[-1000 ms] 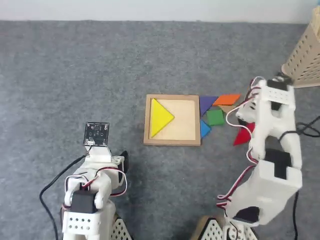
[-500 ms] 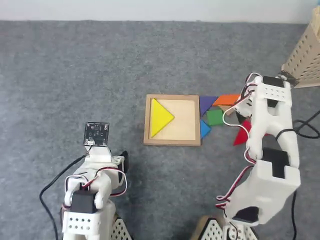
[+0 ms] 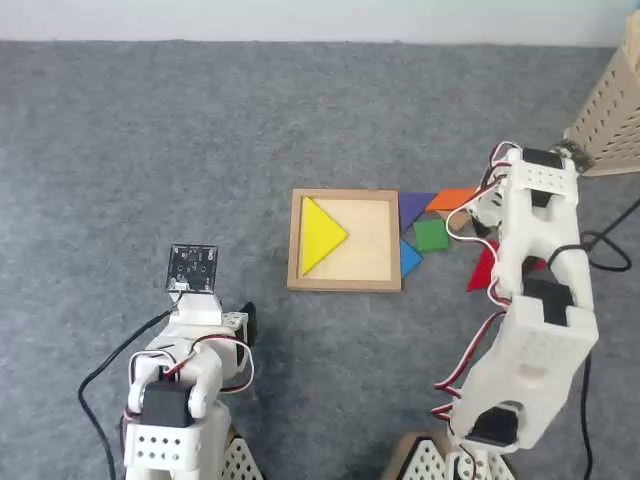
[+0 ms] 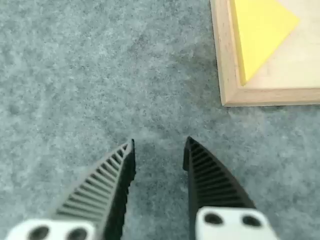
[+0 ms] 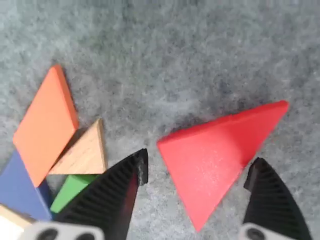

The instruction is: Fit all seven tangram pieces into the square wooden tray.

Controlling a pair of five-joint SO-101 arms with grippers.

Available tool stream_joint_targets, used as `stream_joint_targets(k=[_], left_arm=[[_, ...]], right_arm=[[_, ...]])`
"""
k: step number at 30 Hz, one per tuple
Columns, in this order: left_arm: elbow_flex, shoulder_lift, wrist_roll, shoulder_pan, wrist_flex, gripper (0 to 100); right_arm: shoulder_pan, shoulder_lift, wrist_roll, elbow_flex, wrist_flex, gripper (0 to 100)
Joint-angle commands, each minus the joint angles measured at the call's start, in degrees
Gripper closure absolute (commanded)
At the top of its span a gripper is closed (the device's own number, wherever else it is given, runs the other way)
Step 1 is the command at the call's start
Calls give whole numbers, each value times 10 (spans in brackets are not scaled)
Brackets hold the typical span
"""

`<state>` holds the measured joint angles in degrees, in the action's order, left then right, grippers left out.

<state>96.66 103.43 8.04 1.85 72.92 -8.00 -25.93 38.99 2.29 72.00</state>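
Observation:
The square wooden tray (image 3: 345, 284) lies mid-table with a yellow triangle (image 3: 320, 234) in its left half; both also show in the left wrist view, tray (image 4: 225, 75) and yellow triangle (image 4: 260, 30). Right of the tray lie a purple piece (image 3: 412, 206), an orange piece (image 3: 452, 198), a green square (image 3: 431, 234), a blue triangle (image 3: 408, 258) and a red triangle (image 3: 484, 271). My right gripper (image 5: 197, 172) is open, its fingers straddling the red triangle (image 5: 220, 150); the orange piece (image 5: 45, 125), a natural wood triangle (image 5: 85, 152) and the green square (image 5: 70, 192) lie beside it. My left gripper (image 4: 159, 150) is open over bare carpet near the tray's corner.
Grey carpet covers the table. A perforated beige block (image 3: 612, 110) stands at the far right edge. A small dark circuit board (image 3: 193, 267) sits on the left arm. Open carpet lies left of and behind the tray.
The right arm has shifted slightly toward the far side and left, over the red triangle. The left arm has kept still.

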Motion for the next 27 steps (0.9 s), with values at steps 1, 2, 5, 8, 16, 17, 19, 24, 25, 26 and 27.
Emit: stream_joint_targets(k=[1, 2, 5, 8, 16, 17, 19, 24, 25, 26, 27], left_arm=[[-1, 11, 4, 3, -4, 848], [-1, 11, 4, 3, -4, 848], [-1, 11, 4, 3, -4, 848], [-1, 11, 4, 3, -4, 848], [-1, 11, 4, 3, -4, 848], [-1, 11, 4, 3, -4, 848], [-1, 11, 4, 3, -4, 848], [-1, 11, 4, 3, -4, 848], [-1, 11, 4, 3, -4, 848], [-1, 11, 4, 3, -4, 848], [-1, 11, 4, 3, -4, 848]], right_arm=[[9, -6, 5, 30, -7, 677], [10, -12, 5, 30, -7, 677], [8, -20, 6, 30, -8, 698], [6, -20, 6, 30, -11, 767], [6, -19, 6, 31, -7, 793], [6, -19, 4, 31, -7, 794], [2, -15, -11, 40, 1, 794], [-38, -4, -204, 114, 57, 794], [-44, -7, -265, 128, 63, 794], [-47, -12, -317, 142, 70, 794], [-48, -16, -364, 153, 78, 794]])
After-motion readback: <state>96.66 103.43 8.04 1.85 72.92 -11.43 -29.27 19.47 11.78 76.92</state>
